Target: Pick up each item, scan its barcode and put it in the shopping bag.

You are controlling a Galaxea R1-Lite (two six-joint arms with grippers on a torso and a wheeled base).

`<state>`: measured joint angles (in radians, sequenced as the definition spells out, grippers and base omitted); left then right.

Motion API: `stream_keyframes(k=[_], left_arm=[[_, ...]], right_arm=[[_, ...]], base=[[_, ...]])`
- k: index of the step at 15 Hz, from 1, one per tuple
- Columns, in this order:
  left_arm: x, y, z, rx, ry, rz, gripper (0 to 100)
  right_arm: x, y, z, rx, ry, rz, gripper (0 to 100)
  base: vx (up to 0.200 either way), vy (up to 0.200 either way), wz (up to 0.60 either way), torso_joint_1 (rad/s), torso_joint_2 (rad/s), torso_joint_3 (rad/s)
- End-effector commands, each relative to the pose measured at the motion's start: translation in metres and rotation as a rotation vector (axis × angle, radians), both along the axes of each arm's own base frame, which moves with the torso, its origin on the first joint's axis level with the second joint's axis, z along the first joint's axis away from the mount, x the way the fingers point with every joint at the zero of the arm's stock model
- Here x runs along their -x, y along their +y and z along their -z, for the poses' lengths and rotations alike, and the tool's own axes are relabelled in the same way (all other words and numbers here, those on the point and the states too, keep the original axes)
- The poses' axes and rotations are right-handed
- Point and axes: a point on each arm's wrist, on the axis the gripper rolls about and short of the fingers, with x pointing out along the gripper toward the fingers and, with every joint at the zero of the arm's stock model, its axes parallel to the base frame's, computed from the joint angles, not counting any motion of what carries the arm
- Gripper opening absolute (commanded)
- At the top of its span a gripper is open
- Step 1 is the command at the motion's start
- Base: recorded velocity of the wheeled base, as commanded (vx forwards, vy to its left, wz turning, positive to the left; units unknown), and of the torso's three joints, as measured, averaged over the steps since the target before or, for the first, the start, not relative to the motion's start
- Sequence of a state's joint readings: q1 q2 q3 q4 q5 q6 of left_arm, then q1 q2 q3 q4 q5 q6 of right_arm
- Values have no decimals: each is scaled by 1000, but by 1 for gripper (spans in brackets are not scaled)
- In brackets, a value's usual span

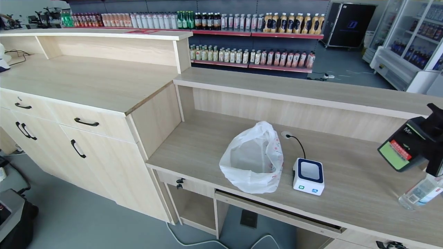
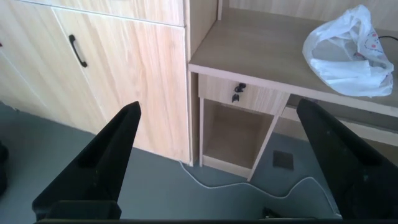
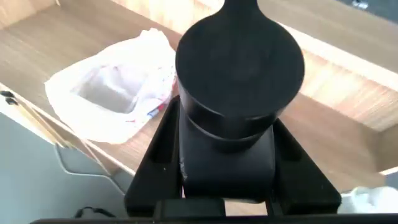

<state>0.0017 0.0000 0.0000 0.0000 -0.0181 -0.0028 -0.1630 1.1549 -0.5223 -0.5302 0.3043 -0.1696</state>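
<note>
My right gripper (image 1: pixel 424 140) is shut on a black container (image 1: pixel 403 147) with a green and red label, held above the right end of the desk. In the right wrist view the container's round black top (image 3: pixel 239 68) sits between the gripper's (image 3: pixel 230 162) fingers. The white shopping bag (image 1: pixel 252 159) stands open on the desk, and the white and blue barcode scanner (image 1: pixel 308 175) lies just right of it, screen up. A clear water bottle (image 1: pixel 420 193) stands on the desk below the right gripper. My left gripper (image 2: pixel 214 168) hangs open over the floor in front of the desk, left of the bag (image 2: pixel 348 50).
A raised counter ledge (image 1: pixel 294 88) runs behind the desk, and a taller cabinet (image 1: pixel 86 86) with drawers stands to the left. The scanner's cable (image 1: pixel 299 143) runs to a hole in the desk. Bare desk (image 1: pixel 353 183) lies between scanner and bottle.
</note>
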Motion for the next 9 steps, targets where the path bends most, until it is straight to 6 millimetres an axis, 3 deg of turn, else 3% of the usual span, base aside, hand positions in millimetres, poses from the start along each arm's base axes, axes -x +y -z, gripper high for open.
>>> stream_keyframes(k=[1, 5, 9], left_arm=[[0, 0, 0, 0, 2, 0, 100], [0, 0, 0, 0, 2, 0, 100], [0, 0, 0, 0, 2, 0, 100]], right_arm=[[-46, -10, 12, -240, 137, 40, 0], [-98, -32, 38, -503, 291, 104, 0], [-124, -41, 73, -533, 413, 56, 0]], base=[[0, 0, 0, 0, 0, 0], [0, 0, 0, 0, 0, 0], [0, 0, 0, 0, 0, 0]])
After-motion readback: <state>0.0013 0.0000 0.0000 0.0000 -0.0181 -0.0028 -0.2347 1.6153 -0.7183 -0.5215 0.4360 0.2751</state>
